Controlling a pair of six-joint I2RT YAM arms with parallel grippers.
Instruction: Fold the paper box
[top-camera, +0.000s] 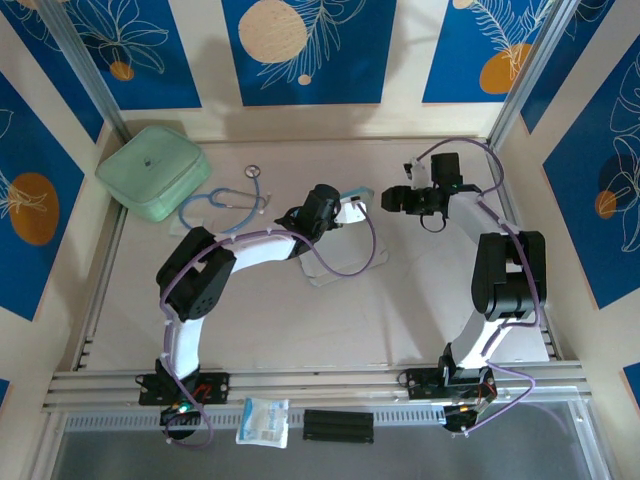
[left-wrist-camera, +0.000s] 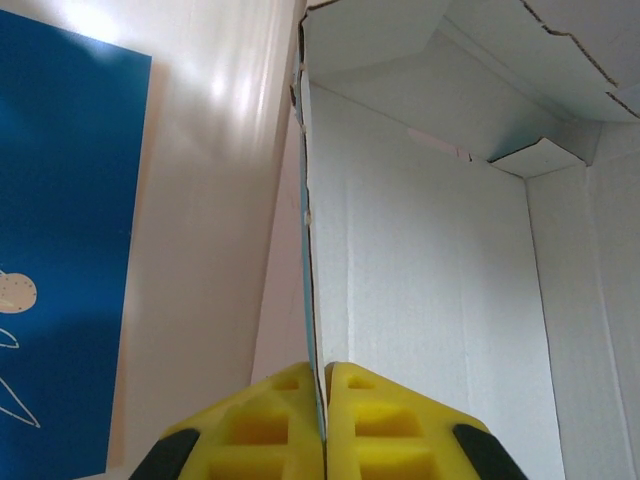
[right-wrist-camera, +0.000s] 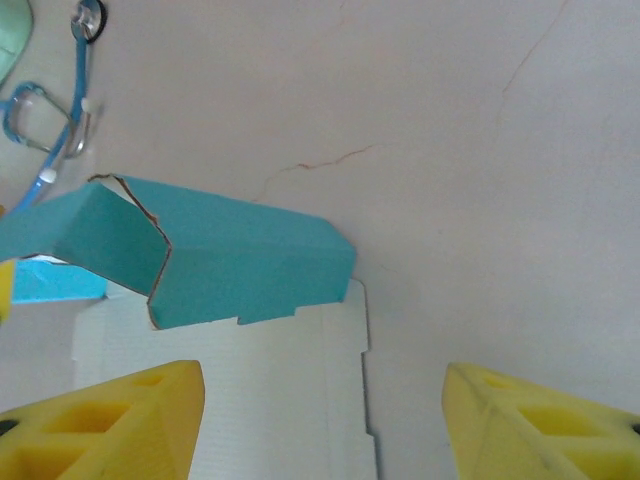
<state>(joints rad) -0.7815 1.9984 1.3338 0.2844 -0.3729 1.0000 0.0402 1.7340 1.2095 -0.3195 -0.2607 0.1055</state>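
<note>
Left wrist: left pincer (left-wrist-camera: 324, 390) tight on paper box (left-wrist-camera: 430, 300) edge

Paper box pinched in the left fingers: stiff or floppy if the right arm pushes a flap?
Probably floppy: the paper box is thin card, pinched by one wall edge in the left fingers, so a push would likely swing or bend it. Likely light: single-sheet walls. Ragged flap edges hint it tears easily.

Left arm (top-camera: 190, 340), right arm (top-camera: 478, 338): white shells, black joints, purple cables (top-camera: 345, 271). Left end effector (left-wrist-camera: 323, 372), right end effector (right-wrist-camera: 322, 385): blocky yellow fingers (right-wrist-camera: 110, 425), square recesses.
</note>
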